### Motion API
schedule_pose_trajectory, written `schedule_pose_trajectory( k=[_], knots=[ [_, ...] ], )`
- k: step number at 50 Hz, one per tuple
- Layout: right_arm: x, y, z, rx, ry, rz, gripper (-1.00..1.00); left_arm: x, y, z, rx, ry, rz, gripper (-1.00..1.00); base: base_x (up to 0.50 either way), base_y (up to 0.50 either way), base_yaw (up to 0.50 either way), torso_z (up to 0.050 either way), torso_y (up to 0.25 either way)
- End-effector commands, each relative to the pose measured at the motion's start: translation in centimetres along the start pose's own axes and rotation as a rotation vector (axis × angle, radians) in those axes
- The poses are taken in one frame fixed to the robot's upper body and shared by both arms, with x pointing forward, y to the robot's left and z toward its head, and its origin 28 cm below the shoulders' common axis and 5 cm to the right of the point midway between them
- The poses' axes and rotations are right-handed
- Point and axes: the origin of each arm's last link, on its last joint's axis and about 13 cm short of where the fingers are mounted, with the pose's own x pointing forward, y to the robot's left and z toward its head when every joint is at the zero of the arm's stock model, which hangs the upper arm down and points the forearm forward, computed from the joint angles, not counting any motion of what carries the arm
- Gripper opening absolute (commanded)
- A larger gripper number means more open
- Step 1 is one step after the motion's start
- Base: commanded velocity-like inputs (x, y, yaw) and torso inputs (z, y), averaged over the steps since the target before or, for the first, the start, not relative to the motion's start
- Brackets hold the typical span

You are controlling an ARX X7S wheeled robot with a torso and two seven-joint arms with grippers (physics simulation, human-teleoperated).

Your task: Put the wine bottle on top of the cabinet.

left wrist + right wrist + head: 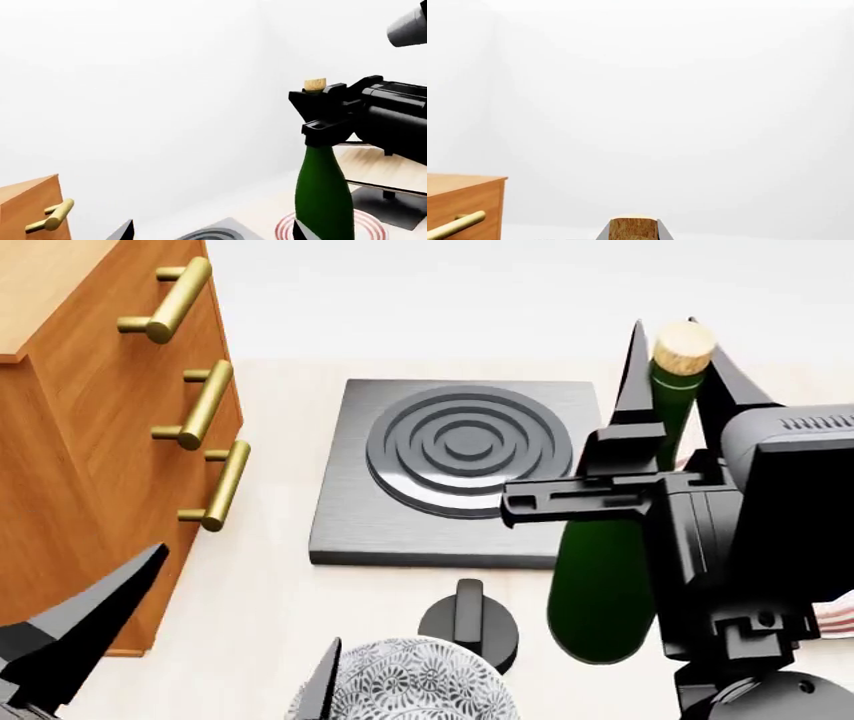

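Observation:
The wine bottle is dark green with a tan cork. It stands upright to the right of the hot plate. My right gripper is shut on its neck just under the cork. The left wrist view shows the bottle and the black right gripper on its neck. The right wrist view shows the cork between the fingers. I cannot tell whether the bottle's base touches the table. The reddish-brown cabinet stands at the left; it also shows in the left wrist view and the right wrist view. My left gripper is open and empty, low beside the cabinet.
A dark square hot plate with rings lies between cabinet and bottle. A black knob and a patterned bowl sit near the front. A red-ringed mat and a pale slanted rack lie behind the bottle.

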Motion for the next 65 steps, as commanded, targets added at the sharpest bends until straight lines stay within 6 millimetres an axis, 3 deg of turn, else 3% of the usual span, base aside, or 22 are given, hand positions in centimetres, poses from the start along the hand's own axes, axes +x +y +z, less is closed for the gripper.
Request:
schedule_pose_trajectory(
  k=[1,7,15,21,43,51,65],
  knots=[
    [0.1,0.1,0.0,-0.028,-0.021,0.003,-1.00,0.4,-1.3,-1.2,-0.031,0.073,-0.166,1.00,0.00,0.00,0.00,0.000,0.000],
    [0.3,0.4,-0.1,-0.031,-0.018,0.010,-1.00,0.8,-1.6,-2.0,-0.049,0.088,-0.202,1.00,0.00,0.00,0.00,0.000,0.000],
    [0.3,0.5,0.0,-0.031,-0.023,0.016,-1.00,1.4,-1.7,-5.1,-0.054,0.127,-0.182,1.00,0.00,0.00,0.00,0.000,0.000],
    [0.4,0.6,0.3,-0.027,-0.032,0.018,-1.00,2.1,-2.2,-6.1,-0.080,0.135,-0.178,1.00,0.00,0.00,0.00,0.000,0.002],
    [0.5,0.8,0.5,-0.009,-0.044,0.026,-1.00,6.8,-2.8,-6.9,-0.106,0.135,-0.239,1.00,0.00,0.00,0.00,0.001,0.000],
    [0.4,0.9,0.6,-0.001,-0.050,0.028,-1.00,7.5,-3.6,-7.6,-0.102,0.157,-0.274,1.00,0.00,0.00,0.00,0.000,0.001],
    [0.5,1.1,0.6,0.017,-0.052,0.037,-1.00,9.5,-4.6,-7.0,-0.110,0.139,-0.324,1.00,0.00,0.00,0.00,0.000,0.001]
  ],
)
